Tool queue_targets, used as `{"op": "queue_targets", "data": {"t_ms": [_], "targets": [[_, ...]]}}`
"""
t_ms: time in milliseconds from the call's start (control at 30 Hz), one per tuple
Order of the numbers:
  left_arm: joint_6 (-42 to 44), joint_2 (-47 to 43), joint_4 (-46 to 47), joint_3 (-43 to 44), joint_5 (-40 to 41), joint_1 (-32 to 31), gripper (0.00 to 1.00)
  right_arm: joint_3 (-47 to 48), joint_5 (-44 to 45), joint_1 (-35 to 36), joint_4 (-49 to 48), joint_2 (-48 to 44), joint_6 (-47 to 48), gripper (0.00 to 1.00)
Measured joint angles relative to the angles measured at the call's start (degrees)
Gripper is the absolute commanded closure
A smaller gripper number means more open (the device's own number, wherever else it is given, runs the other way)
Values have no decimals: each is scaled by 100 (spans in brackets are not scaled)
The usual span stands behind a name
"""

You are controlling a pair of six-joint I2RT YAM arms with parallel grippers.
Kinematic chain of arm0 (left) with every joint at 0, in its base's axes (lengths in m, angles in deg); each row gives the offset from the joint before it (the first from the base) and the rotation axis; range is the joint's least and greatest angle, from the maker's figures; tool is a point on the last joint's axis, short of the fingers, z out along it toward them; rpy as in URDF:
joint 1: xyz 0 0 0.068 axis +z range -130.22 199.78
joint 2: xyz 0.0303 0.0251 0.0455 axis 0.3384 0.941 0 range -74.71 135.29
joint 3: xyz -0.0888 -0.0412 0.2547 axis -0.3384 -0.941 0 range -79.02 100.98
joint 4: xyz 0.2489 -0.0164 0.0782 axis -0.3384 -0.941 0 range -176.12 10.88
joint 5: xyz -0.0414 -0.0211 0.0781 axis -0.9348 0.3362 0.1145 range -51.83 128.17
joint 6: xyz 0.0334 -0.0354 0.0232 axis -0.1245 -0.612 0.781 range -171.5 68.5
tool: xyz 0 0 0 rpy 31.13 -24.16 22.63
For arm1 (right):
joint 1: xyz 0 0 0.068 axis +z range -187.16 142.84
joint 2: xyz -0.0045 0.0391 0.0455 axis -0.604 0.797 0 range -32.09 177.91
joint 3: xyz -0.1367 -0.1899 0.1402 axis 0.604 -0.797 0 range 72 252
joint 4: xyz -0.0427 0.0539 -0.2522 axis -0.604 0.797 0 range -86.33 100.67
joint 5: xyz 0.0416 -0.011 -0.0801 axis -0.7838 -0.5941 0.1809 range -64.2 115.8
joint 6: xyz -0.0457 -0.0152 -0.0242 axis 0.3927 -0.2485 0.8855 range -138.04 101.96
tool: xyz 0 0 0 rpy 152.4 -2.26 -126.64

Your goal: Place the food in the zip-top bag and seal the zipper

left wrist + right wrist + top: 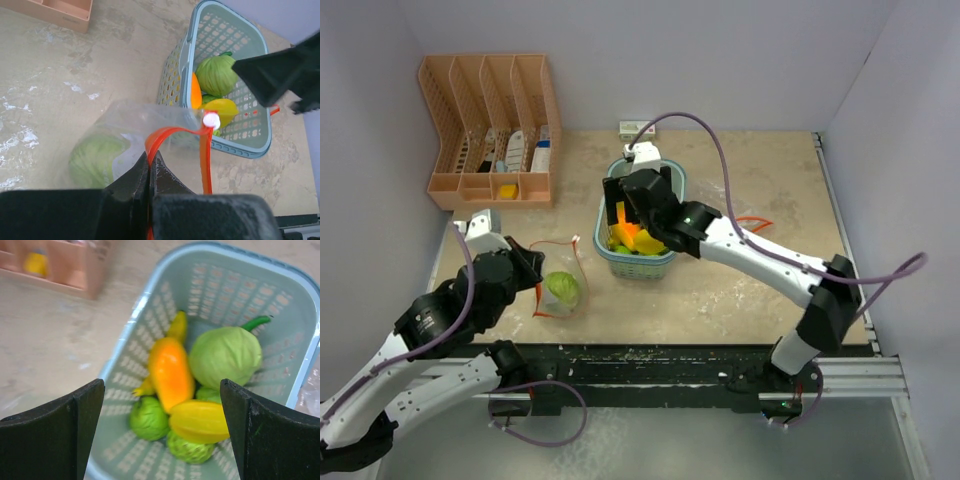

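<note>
Left gripper [150,161]: jaws pressed together on the red-orange zipper strip [170,132] at the mouth of the clear plastic zip-top bag [145,117]. The bag hangs from the jaws over the beige tabletop [740,290], just left of the basket and near the front edge. A white slider [211,120] sits on the zipper track at the end nearest the basket.

One round pale-green toy cabbage [561,291] is inside the bag.

Right gripper [161,385]: fingers spread wide, nothing between them, hovering above the pale blue-green perforated plastic basket [150,285].

The rest of the food lies in the basket:
- second round pale-green cabbage [225,355], toward the right wall
- elongated orange fruit [170,372], centre, touching the cabbage
- yellow ridged star-shaped fruit [200,420], against the orange fruit's lower end
- thin green chili [255,322], tip showing behind the cabbage
- two small bumpy green fruits [147,417]
- yellow banana-like piece [177,327], by the left wall

A peach-coloured slotted organiser rack [490,110] stands at the back left corner.
</note>
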State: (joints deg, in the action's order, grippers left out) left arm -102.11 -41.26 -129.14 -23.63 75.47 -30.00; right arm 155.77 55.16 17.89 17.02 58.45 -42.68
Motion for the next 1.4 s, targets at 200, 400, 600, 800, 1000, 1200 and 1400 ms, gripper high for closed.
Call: {"op": "queue_targets", "data": {"t_ms": [200, 400, 600, 800, 1000, 1200, 1400], "targets": [[-48, -105, 26, -48, -26, 0, 100, 133, 68, -525, 136, 1001, 39, 1], [-63, -125, 22, -157, -105, 0, 100, 369, 623, -673, 122, 1700, 173, 2], [-61, -236, 17, -166, -129, 0, 100, 699, 1078, -750, 144, 2159, 304, 6], [-63, -378, -48, -186, -129, 0, 100, 704, 1172, -868, 243, 2361, 221, 34], [-66, -391, -188, -184, -127, 0, 100, 546, 1187, -935, 136, 2393, 15, 80], [-83, -407, -275, -181, -90, 0, 100, 422, 1049, -946, 264, 2085, -31, 90], [-107, -387, -376, -175, 37, 0, 100, 39, 140, -946, 350, 592, 173, 92]]}}
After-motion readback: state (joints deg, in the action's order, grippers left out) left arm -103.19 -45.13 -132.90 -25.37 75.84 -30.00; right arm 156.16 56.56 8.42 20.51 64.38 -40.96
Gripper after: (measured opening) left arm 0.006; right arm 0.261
